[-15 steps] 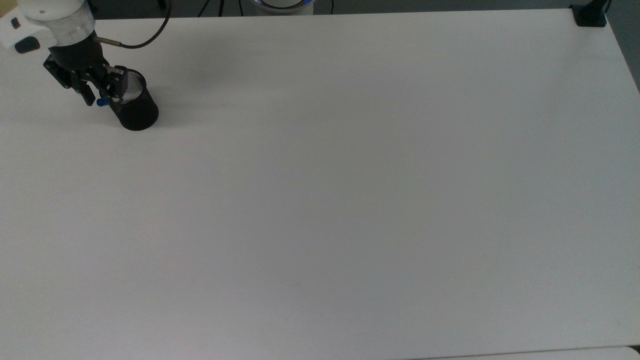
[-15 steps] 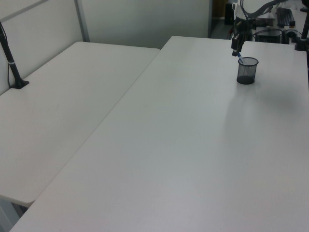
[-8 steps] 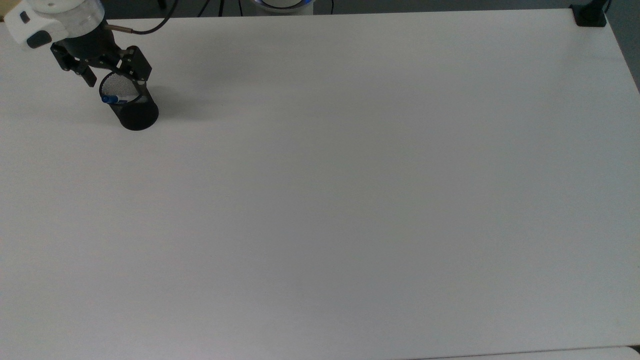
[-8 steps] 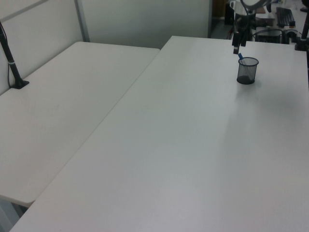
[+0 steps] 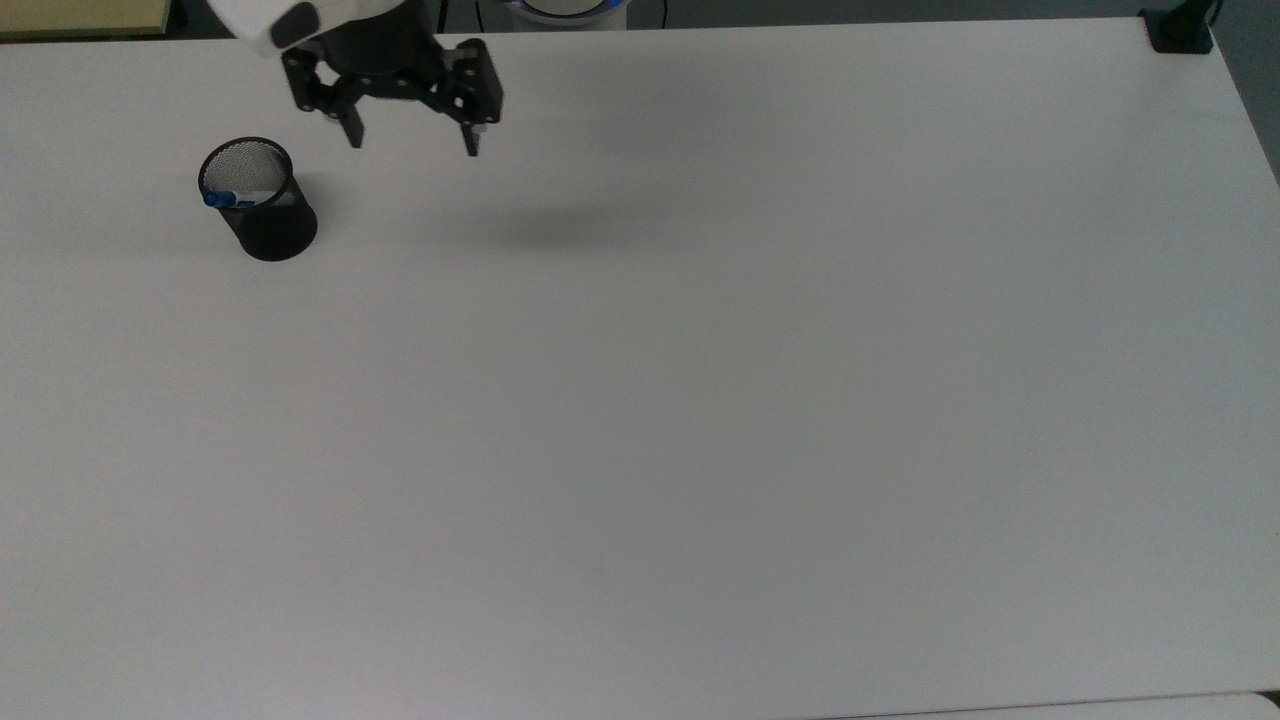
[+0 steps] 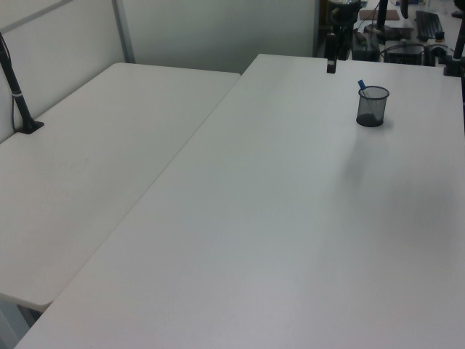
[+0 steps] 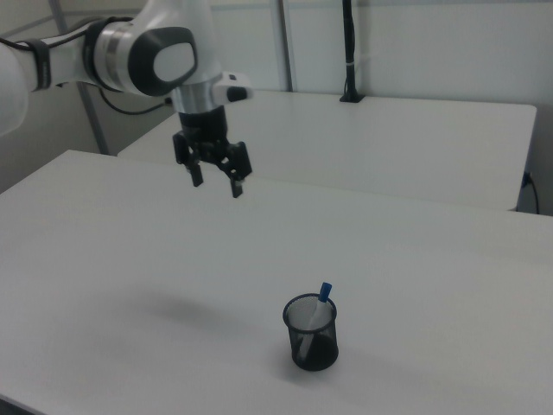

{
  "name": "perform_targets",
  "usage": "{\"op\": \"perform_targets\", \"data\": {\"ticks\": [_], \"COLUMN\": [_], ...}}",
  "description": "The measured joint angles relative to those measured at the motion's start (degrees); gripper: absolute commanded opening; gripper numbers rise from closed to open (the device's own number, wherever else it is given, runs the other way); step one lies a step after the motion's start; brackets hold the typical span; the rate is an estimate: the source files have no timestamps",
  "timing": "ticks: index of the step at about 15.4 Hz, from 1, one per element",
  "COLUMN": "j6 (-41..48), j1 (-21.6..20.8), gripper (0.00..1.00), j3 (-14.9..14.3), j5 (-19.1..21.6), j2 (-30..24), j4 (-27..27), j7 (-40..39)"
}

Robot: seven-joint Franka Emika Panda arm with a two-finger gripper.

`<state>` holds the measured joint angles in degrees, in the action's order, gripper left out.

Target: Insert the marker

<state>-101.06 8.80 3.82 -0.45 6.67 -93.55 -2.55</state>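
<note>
Judging from how things lie, little is left to fail: the marker point(image 5: 232, 198) is seen inside the cup point(image 5: 262, 205), in the upper left of the top view, and the gripper point(image 5: 411, 135) hangs above the table point(image 5: 700, 400), well apart from the cup, toward the top view's right. Its fingers are spread wide and nothing is held between them.

A risk can be named all the same. The cup is light-looking mesh and the marker leans against one side of the rim, with its blue cap point(image 7: 325, 291) standing proud of the top in the right view. If the cup were brushed by a low pass of the arm, it could be tipped and the marker spilled out. The lean itself puts some weight off-centre, though the cup appears to stand upright and steady in the left view point(image 6: 372, 106).

As for the marker's pose, its long axis is tilted rather than plumb. In the right view the cap end points up and slightly toward the right view's right, while the white barrel runs down and toward the right view's left into the cup's base. In the top view the cap lies at the rim on the top view's left. How far the lower tip reaches across the bottom cannot be made out with certainty through the mesh.
</note>
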Motion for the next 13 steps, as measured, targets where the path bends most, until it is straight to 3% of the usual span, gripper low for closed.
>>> {"op": "perform_targets", "data": {"ticks": [6,13], "j6": [3.4,6.1], "j1": [-7.0,-7.6], "gripper": [1.0,1.0], "j3": [0.0,-0.4], "j5": [-0.1,-0.1], "j2": [-0.7,-1.8], "j4": [0.4,0.4], "j7": [3.8,4.3]}}
